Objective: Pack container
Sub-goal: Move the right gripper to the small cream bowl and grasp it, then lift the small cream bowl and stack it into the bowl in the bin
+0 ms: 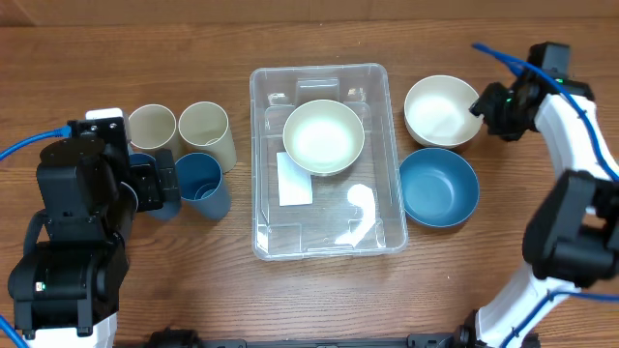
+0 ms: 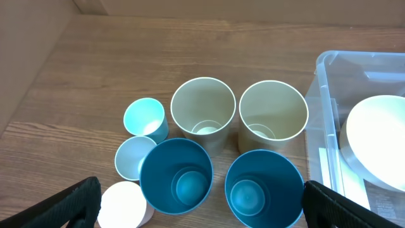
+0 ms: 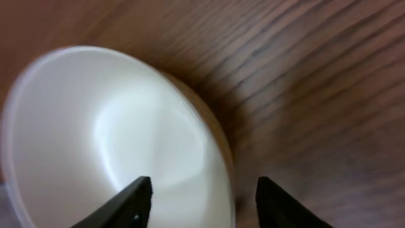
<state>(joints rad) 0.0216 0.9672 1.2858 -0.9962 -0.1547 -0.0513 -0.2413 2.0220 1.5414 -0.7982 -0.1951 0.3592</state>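
The clear container (image 1: 379, 208) lies at the table's middle, with a white label (image 1: 294, 180) on its base and a white bowl (image 1: 323, 136) inside its far half. Its corner shows in the left wrist view (image 2: 324, 76). My left gripper (image 2: 202, 212) is open, high above two blue cups (image 2: 176, 176) (image 2: 264, 189). My right gripper (image 3: 202, 202) is open and straddles the right rim of a second white bowl (image 3: 95, 139) (image 1: 441, 109), which stands right of the container.
A blue bowl (image 1: 439, 187) sits in front of the second white bowl. Two cream cups (image 2: 202, 111) (image 2: 273, 114) stand behind the blue cups. Two small light-blue cups (image 2: 144, 118) (image 2: 133, 158) and a small white one (image 2: 123, 204) stand to their left.
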